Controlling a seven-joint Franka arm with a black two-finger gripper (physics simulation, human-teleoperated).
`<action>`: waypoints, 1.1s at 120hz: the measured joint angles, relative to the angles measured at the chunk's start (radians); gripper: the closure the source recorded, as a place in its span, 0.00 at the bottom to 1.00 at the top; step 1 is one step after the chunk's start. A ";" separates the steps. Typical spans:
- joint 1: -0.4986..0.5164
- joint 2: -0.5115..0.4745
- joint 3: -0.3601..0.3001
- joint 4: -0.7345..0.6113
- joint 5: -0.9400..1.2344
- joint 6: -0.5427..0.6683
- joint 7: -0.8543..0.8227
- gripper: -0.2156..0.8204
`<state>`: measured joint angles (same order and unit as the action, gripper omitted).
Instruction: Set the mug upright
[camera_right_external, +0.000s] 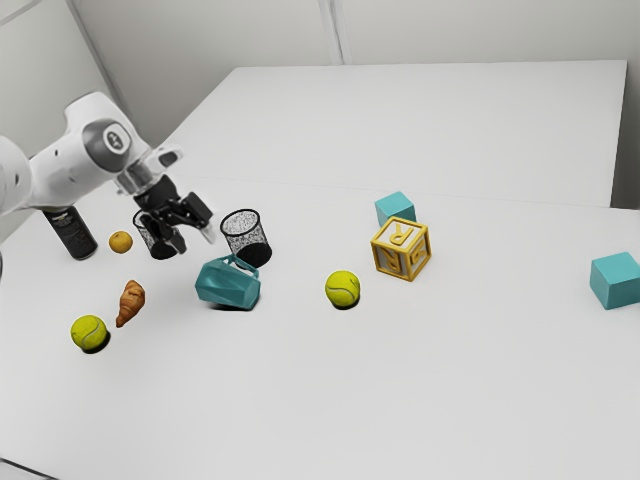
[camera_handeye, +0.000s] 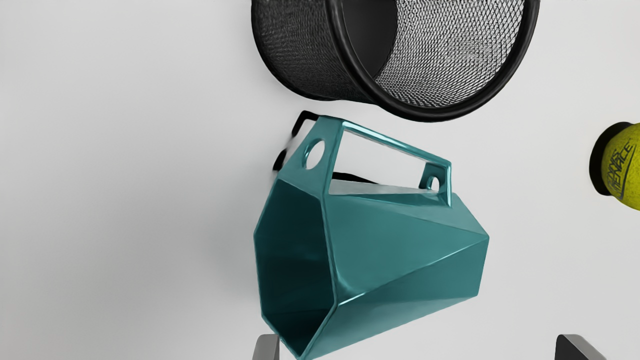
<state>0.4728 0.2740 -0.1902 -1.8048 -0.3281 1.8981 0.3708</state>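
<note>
Beside the mesh holder (camera_right_external: 245, 238), the mug (camera_handeye: 400, 255) is lying on its side, its handle (camera_handeye: 400, 145) facing that holder. Above the mug, the gripper (camera_handeye: 418, 347) is hovering, its fingers standing wide apart and holding nothing; the exterior view is showing them clear of it. One finger is lining up with the mouth's edge — coming straight down, it could be catching the rim and rolling the mug. Careless tipping risks bumping the holder — the handle is sitting close.
</note>
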 joint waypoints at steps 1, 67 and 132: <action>0.002 0.002 0.000 0.000 -0.001 0.002 0.006 0.21; 0.043 0.127 0.002 0.020 -0.089 0.018 0.297 0.21; 0.060 0.166 -0.001 0.013 -0.217 -0.085 0.409 0.55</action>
<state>0.5325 0.4398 -0.1908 -1.7921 -0.5448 1.8130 0.7800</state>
